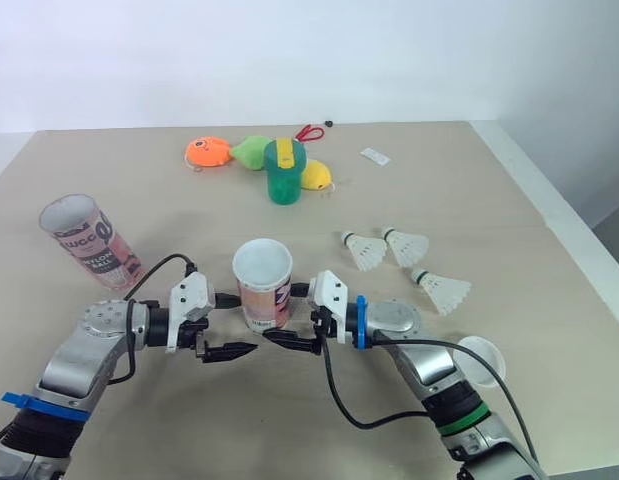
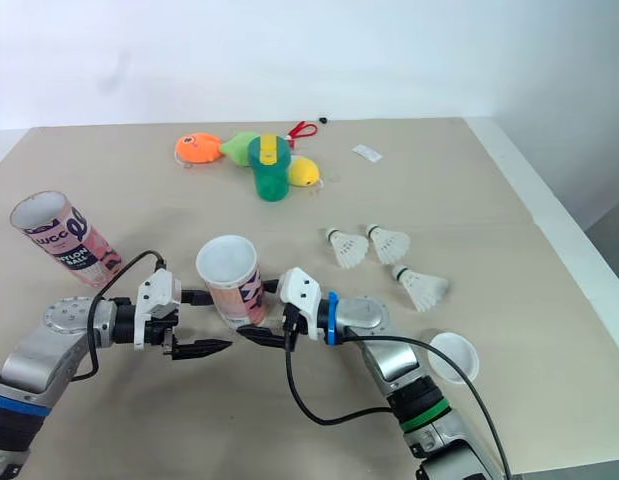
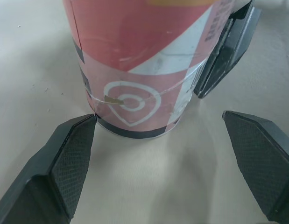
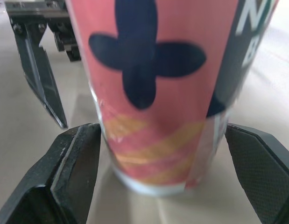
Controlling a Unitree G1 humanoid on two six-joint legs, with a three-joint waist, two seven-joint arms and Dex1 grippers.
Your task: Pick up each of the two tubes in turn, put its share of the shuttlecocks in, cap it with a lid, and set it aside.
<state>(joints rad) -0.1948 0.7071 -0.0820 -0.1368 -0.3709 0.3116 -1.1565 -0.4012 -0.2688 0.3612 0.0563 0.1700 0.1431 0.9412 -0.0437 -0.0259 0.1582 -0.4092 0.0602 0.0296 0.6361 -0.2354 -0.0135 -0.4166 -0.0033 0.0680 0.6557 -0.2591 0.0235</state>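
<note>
Upright tube (image 1: 262,270) stands at mid-desk (image 1: 169,180), mouth capped, between your two grippers. Left gripper (image 1: 241,324): released, fingers spread, tips at the tube's base from the left. Right gripper (image 1: 281,313): released, fingers spread to either side of the tube's lower wall, not clamped on it. Second tube (image 1: 89,240) stands upright, well apart to the left. Three shuttlecocks (image 1: 364,250) (image 1: 404,245) (image 1: 441,290) lie on the desk to the right. White lid (image 1: 479,360) lies beside your right arm.
</note>
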